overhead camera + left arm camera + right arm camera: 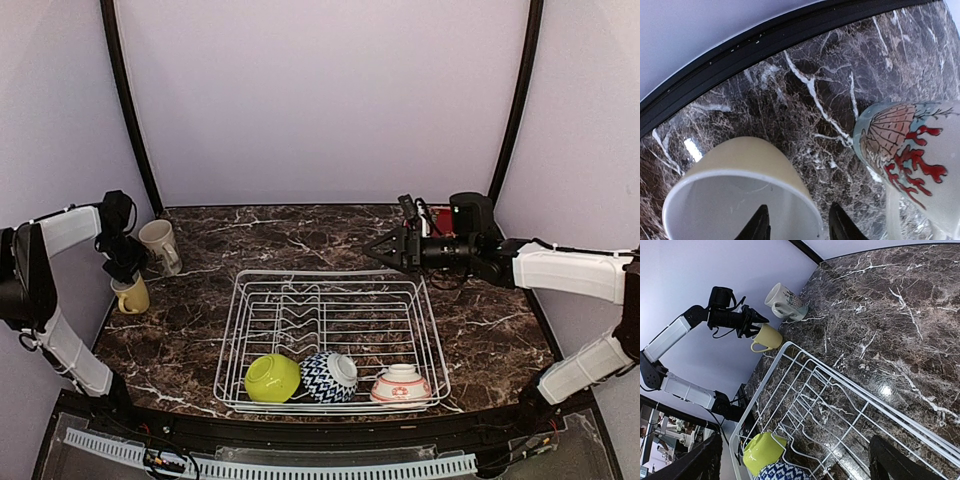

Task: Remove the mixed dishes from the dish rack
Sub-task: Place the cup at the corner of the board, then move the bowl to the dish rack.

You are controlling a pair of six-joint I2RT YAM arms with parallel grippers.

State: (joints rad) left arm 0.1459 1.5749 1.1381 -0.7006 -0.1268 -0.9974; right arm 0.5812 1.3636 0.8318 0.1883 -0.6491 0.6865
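Left pincer (797, 212) stood parted astride the rim of the yellow ceramic mug (740, 165) on the dark marble worktop (300, 235); right pincer (385, 250) hung wide open, empty, by the far rim of the white wire dish rack (232, 330), three small bowls (330, 376) at its near end.

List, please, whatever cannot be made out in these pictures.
- Left wrist: the bottom edge crops the left gripper, so its grip on the yellow mug is unclear.
- Top external: the right arm hides most of a red item.
- Right wrist: the bottom edge crops the navy-zigzag bowl.
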